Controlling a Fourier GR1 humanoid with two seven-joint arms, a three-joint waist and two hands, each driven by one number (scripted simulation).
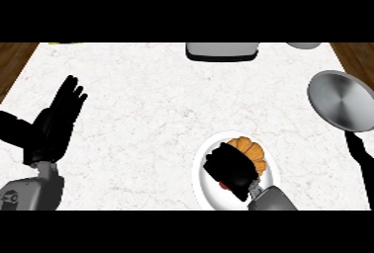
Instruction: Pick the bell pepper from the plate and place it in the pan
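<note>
Right hand covers orange bell pepper, long axis unclear.

A grey box-like appliance sits at the far edge of the white marble counter.

A white plate lies on the pale marbled counter near the lower edge. On it sits an orange bell pepper, with the right hand lying over it, black fingers curled round its near side and hiding much of it. The left hand shows at the left, open with fingers up, resting well apart from the plate. A grey pan lies at the right edge, its dark handle running toward the bottom. A grey box-like object stands at the far edge.
</note>
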